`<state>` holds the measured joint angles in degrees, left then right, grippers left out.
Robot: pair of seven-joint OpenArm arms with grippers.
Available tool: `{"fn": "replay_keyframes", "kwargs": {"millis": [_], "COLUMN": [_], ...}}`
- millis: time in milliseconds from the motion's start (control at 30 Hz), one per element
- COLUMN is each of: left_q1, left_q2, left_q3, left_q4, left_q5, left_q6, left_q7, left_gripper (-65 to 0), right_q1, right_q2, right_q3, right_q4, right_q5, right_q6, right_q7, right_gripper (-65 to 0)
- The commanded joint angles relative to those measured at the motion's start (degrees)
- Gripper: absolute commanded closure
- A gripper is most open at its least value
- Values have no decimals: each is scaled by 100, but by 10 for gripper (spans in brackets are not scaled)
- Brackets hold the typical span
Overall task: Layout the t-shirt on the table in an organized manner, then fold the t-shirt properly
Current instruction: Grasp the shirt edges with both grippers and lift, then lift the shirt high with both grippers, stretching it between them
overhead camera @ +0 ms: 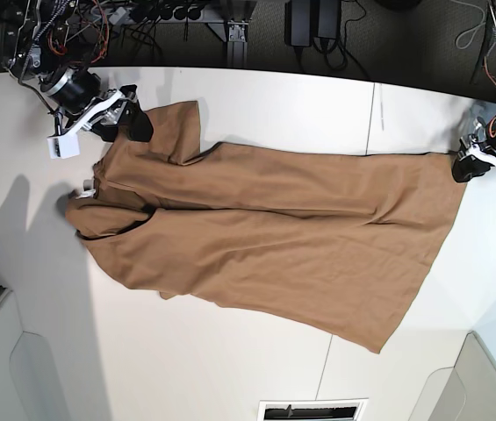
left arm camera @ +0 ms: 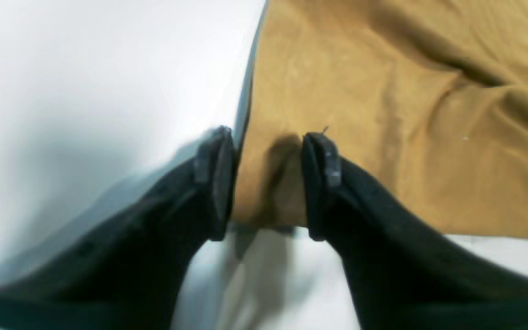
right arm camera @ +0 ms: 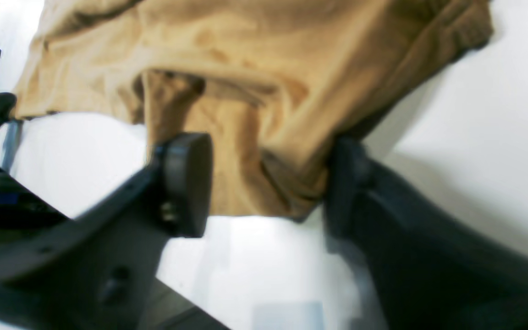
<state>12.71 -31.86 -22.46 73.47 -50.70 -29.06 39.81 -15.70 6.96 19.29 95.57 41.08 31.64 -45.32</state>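
2 grippers straddle t-shirt edges on white table.

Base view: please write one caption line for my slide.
Tan t-shirt stretched across the white table, left gripper and right gripper at opposite ends.

I counted one t-shirt spread on one table. I saw two arms over it, each carrying one gripper: the left gripper and the right gripper, with two fingers on each. At the table's near corners I counted two grey-white bins. One dark seam crossed the tabletop.
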Motion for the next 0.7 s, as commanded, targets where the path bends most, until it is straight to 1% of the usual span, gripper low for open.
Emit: {"fn": "replay_keyframes", "kwargs": {"millis": [0,33,67,100,133,200,267,333,400,467,567,633,667], "left_q1": [20,20,20,20,22,20,63,98,96,96,96,101,101], "left_q2": [-50,-52,-55,-55,-59,-96,-170,-219,-229,-229,-227,-227,-225], "left_q3": [7,7,7,7,7,0,-118,-400,-778,-1117,-1453,-1626,-1720], "left_q4": [28,28,28,28,31,35,42,105,192,308,520,664,743], "left_q5": [22,-26,-120,-249,-369,-758,-1443,-2057,-2376,-2684,-3386,-3430,-3430], "left_q6": [-275,-520,-734,-929,-1094,-1094,-1094,-1094,-1094,-1094,-1094,-1094,-1094], "left_q7": [155,155,155,155,157,155,153,160,238,542,1182,1491,1537], "left_gripper": [-134,-60,0,0,0,0,0,0,0,0,0,0,0], "right_q1": [13,11,13,13,11,26,22,-24,-79,-177,-275,-334,-380], "right_q2": [46,46,46,46,48,74,83,85,98,98,208,304,343], "right_q3": [-22,-42,-59,-72,-79,-76,-70,-42,15,116,256,304,330], "right_q4": [79,79,79,79,79,101,225,507,894,1331,1926,2280,2426], "right_q5": [46,44,22,-2,-20,39,120,160,160,197,540,586,584], "right_q6": [13,13,13,15,17,22,101,125,131,184,186,186,186], "right_q7": [35,35,59,118,192,210,190,63,-105,-205,-415,-492,-503], "right_gripper": [-222,-121,-28,0,0,0,0,0,0,0,0,0,0]}}
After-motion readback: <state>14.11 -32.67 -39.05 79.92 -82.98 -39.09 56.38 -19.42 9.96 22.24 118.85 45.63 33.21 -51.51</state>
